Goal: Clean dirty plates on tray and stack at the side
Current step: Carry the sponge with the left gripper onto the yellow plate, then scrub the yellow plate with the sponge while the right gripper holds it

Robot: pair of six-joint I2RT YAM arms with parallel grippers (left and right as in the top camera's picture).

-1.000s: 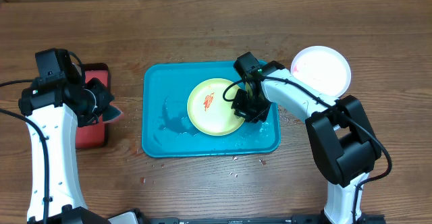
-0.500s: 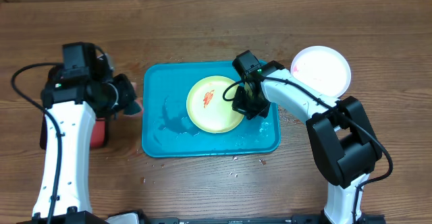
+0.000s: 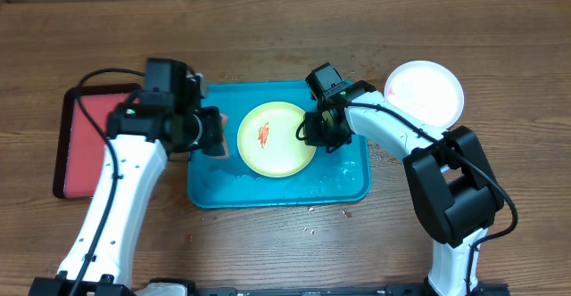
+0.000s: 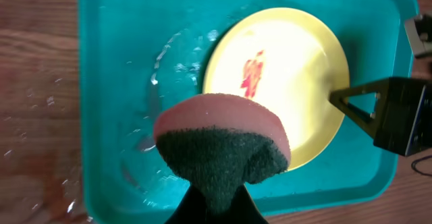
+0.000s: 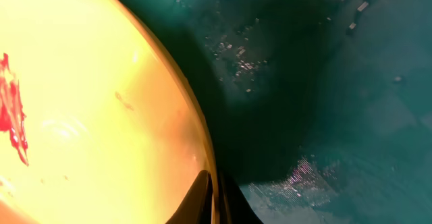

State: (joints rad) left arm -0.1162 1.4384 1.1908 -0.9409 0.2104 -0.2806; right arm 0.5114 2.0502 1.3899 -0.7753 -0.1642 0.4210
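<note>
Red plastic sits furthest left: a small red tray (image 3: 85,144) at the table's (image 3: 285,28) 9 o'clock side. The left arm climbs from 7 o'clock and bends across to the blue tray's (image 3: 203,178) left rim. There the left gripper (image 3: 217,135) is clamped tight on a sponge (image 4: 223,146), pink on top with a dark scouring face. The sponge is held up in the air, clear of the tray and the plate.

Wet, bare tray floor lies open at the plate's 9 o'clock. The plate (image 3: 277,140) is yellow-green and lies in the middle of the tray, close to the 12 o'clock rim, with a red smear (image 3: 265,133) left of its centre.

At the plate's 3 o'clock edge the right gripper (image 3: 317,128) has its fingers pinched shut on the rim. The right arm reaches in from 4 o'clock, leaving only a narrow strip of tray on that side. A white plate (image 3: 425,92) rests on the table at 2 o'clock, close beside the tray.
</note>
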